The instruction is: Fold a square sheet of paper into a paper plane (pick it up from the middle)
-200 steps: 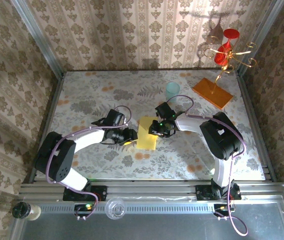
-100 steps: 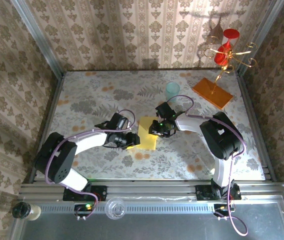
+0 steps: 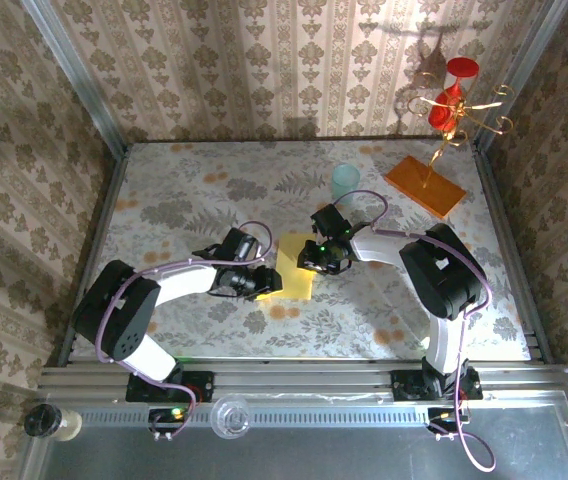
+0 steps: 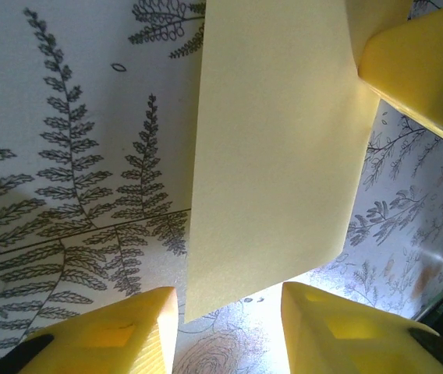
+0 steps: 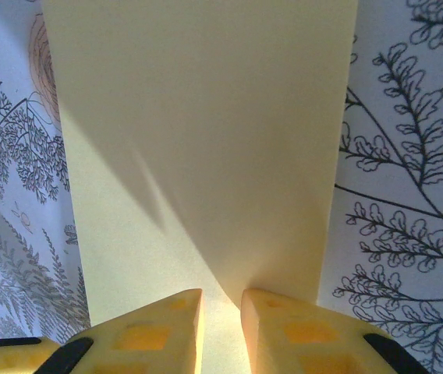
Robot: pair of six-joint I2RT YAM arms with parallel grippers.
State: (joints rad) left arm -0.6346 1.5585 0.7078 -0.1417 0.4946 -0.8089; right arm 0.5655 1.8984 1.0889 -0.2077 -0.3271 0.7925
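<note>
The square sheet of paper (image 3: pixel 294 270) lies mid-table as a pale yellow rectangle, one layer over another. My right gripper (image 3: pixel 318 262) is at its right edge. In the right wrist view its fingertips (image 5: pixel 221 331) stand a narrow gap apart on the sheet (image 5: pixel 206 132), and a shadow's edge runs down to that gap. My left gripper (image 3: pixel 268 282) is at the sheet's near left corner. In the left wrist view it (image 4: pixel 229 331) is open, with the sheet's corner (image 4: pixel 272 156) just ahead of the gap and nothing between the fingers. No paper plane shape is visible.
A pale teal cup (image 3: pixel 345 181) stands behind the sheet. An orange slab (image 3: pixel 424 185) with a gold stand holding red cups (image 3: pixel 451 100) sits at the back right. Metal rails border the patterned table (image 3: pixel 184 200). One right gripper finger (image 4: pixel 416 62) shows in the left wrist view.
My left gripper has slid right, up to the sheet's left edge. The right gripper and the sheet have stayed where they were.
</note>
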